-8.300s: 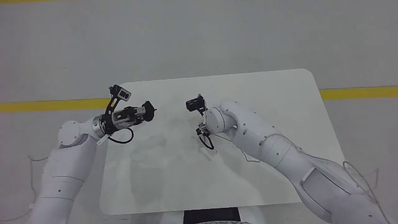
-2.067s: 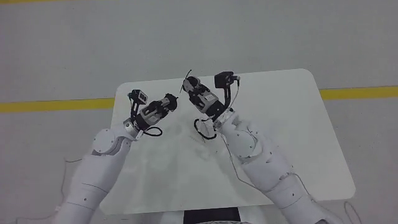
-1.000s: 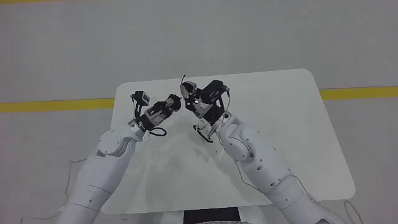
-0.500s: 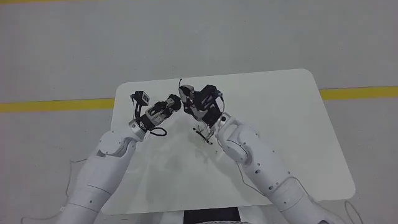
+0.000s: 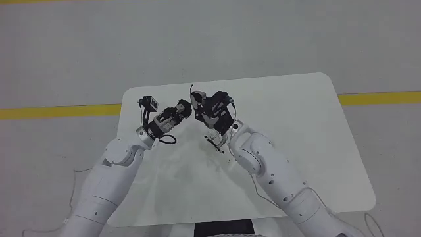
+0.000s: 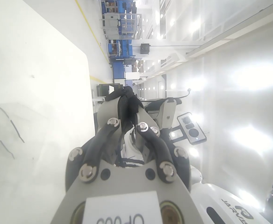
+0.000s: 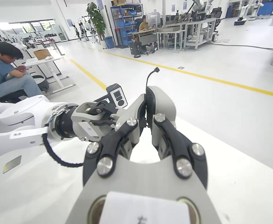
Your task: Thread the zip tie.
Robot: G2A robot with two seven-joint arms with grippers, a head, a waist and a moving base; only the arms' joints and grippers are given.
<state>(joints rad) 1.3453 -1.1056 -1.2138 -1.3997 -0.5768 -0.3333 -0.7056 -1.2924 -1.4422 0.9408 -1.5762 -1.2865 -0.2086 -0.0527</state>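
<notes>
The zip tie (image 7: pixel 147 80) is a thin black strap pinched between the fingertips of the right gripper (image 7: pixel 146 101). The fingers are pressed flat together on it. A short length of strap stands out past the tips and curves over to its small square head. In the top view the strap shows as a fine dark line rising from the right gripper (image 5: pixel 197 99). It is held in the air above the white table (image 5: pixel 289 125), close to the far edge and towards the far left corner.

The left gripper (image 6: pixel 127 101) is just beside the right one, tip to tip, and the two arms meet over that same part of the table. Its fingers are drawn together so that the black pads (image 6: pixel 130 108) meet at the tips. Whether they have anything between them cannot be told. In the right wrist view the left gripper's tips are hidden behind the right gripper's near finger.

On the table surface lie two thin dark strips (image 6: pixel 16 130), each with a small knob at one end. They are too hazy to name with certainty.
</notes>
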